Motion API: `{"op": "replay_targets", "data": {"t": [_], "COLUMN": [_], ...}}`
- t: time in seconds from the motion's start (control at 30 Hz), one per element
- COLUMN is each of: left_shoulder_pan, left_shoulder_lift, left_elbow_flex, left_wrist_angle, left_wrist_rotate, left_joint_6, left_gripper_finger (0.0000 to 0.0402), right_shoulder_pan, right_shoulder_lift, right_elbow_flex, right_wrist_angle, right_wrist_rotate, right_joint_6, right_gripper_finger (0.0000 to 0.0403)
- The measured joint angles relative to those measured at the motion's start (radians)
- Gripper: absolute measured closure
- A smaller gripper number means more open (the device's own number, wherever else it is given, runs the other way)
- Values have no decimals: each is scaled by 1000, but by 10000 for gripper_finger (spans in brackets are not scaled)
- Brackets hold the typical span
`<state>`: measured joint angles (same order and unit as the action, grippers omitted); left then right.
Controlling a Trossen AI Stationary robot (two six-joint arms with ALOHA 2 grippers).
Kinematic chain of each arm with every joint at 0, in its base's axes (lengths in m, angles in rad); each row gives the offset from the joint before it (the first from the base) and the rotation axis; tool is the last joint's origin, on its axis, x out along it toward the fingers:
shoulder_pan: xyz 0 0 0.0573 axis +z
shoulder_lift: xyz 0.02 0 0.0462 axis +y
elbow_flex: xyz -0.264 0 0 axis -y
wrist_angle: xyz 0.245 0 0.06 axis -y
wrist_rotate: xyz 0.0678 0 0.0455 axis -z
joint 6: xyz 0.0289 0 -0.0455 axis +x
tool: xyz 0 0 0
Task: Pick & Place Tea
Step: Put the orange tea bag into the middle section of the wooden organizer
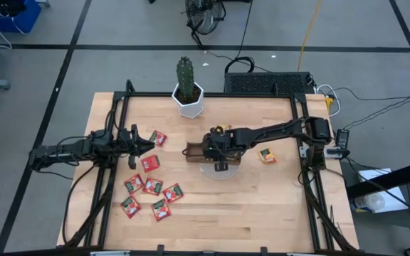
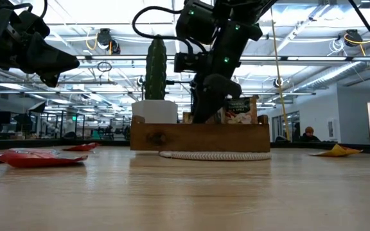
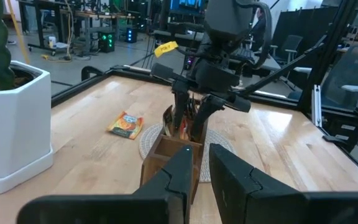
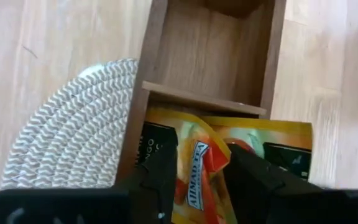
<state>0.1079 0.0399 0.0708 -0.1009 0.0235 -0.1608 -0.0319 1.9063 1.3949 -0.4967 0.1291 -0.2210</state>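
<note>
Between the right tool's [image 4: 197, 171] fingers, an orange-yellow tea sachet [image 4: 194, 158] stands, not yet gripped, in the wooden tray's [image 4: 213, 99] compartment. Red sachets [image 1: 150, 186] lie on the tabletop [image 1: 262, 206] near the left tool [image 1: 148, 144], hovering nearly closed, holding nothing.

The right gripper [image 1: 218, 151] hides most of the wooden tray [image 1: 193, 151].

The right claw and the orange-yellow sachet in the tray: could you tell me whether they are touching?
Touching. The right wrist view shows the right claw with both fingers closing around the orange-yellow sachet, in the wooden tray.
</note>
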Motion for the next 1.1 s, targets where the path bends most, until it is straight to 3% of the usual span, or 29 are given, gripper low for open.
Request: {"op": "replay_targets", "data": {"t": [0.27,0.6,1.1], "left_shoulder_pan": [0,0,0], "left_shoulder_lift": [0,0,0], "left_elbow_flex": [0,0,0], "left_wrist_angle": [0,0,0], "left_wrist_rotate": [0,0,0], "left_joint_6": [0,0,0], "left_gripper_finger": [344,344,344], "right_shoulder_pan": [15,77,48], "right_shoulder_lift": [-3,-38,-28], "right_elbow_flex": [0,7,8], "right_wrist_angle": [8,11,44], "right_wrist_rotate": [7,281,290], "right_joint_6": [-41,-114,-142], "right_gripper_finger": [394,401,400]}}
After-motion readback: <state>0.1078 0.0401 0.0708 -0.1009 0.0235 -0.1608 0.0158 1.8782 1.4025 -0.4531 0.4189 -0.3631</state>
